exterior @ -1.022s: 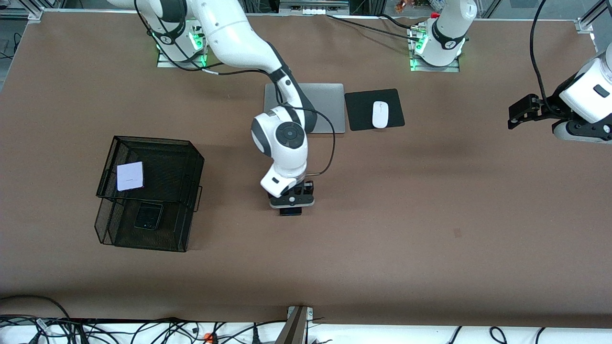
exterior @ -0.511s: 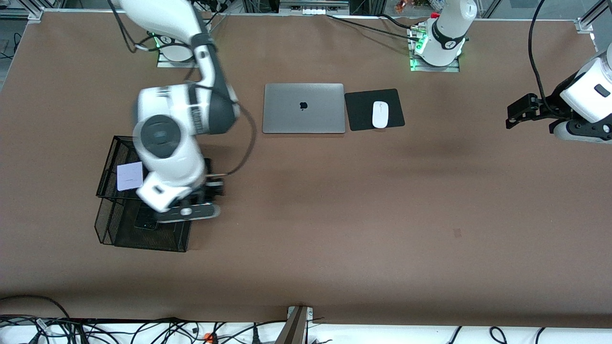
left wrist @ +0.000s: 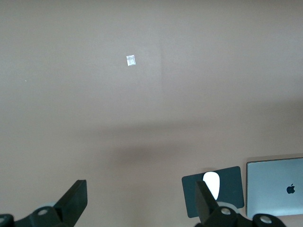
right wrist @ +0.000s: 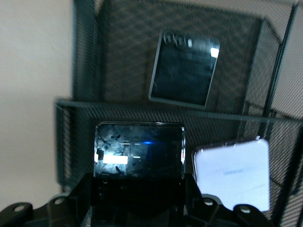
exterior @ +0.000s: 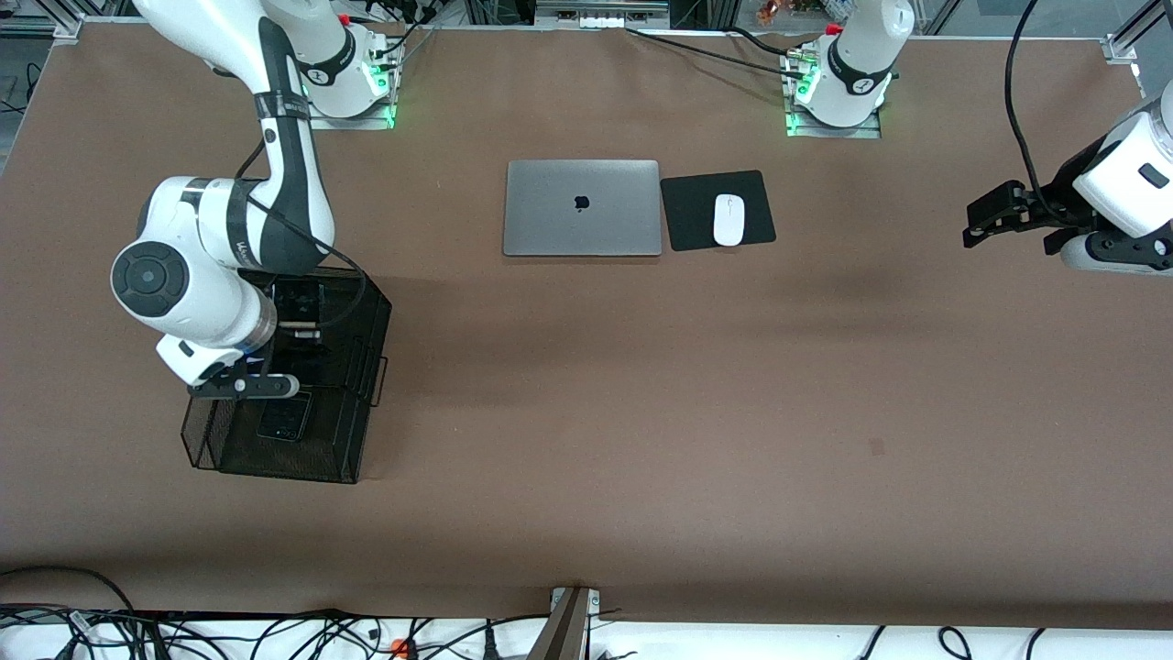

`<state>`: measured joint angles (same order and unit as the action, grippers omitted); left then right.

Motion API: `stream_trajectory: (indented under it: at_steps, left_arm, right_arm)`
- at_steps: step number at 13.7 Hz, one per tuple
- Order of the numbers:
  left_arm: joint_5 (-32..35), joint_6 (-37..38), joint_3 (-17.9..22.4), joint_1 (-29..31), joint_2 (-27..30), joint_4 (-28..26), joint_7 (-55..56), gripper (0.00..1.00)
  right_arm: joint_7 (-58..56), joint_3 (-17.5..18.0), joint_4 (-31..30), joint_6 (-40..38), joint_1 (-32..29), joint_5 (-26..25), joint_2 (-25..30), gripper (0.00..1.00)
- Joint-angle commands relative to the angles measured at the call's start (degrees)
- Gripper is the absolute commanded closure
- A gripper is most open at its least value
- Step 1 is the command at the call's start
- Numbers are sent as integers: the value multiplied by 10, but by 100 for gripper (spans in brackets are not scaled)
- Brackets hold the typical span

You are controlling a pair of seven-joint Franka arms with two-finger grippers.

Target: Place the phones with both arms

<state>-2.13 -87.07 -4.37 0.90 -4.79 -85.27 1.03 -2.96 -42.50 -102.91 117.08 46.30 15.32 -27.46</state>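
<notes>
Long black phone: held between the fingers of the right gripper, at the lower middle of the right wrist picture. It is over the upper tier of the black mesh tray, just beside the white phone.

White phone: lies flat on the upper tier of the tray, squarish, pale, with small grey text on it.

Small black phone: lies flat on the lower tier of the tray, in the lower left part of the front picture, nearer to the front camera than the right gripper's spot. It is squarish, dark and glossy, with camera lenses at one corner.

Right arm: comes from its base at the upper left of the front picture and bends down over the tray; its wrist covers the upper tier.

Right gripper: clamped on the long black phone, whose screen shows bright reflections.

Left arm: waits at the right edge of the front picture, well apart from the tray.

Left gripper: fingers spread apart and holding nothing, over bare brown table.

Laptop and mouse: at the upper middle, the mouse on a black pad.
</notes>
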Motion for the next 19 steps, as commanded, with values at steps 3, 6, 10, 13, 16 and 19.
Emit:
stream_trajectory:
  at_steps: [3, 6, 10, 13, 16, 19]
  left_arm:
    - [-8, 3, 5, -1, 7, 0, 3, 0]
    - [-9, 3, 5, -2, 6, 1, 3, 0]
    - [-8, 8, 5, -1, 6, -1, -2, 0]
    - [-8, 7, 5, -1, 6, 1, -3, 0]
    - [-9, 7, 5, 2, 6, 1, -4, 0]
    - [-8, 7, 5, 2, 6, 0, 3, 0]
  right_arm:
    - [-5, 1, -49, 22, 13, 6, 36, 100]
    - [6, 2, -48, 58, 14, 16, 20, 100]
    - [6, 2, -47, 81, 8, 29, 5, 100]
    - [7, 2, -43, 81, 5, 30, 5, 29]
    - [7, 1, -29, 73, 5, 40, 6, 16]
    - [6, -1, 18, 24, -5, 39, 9, 1]
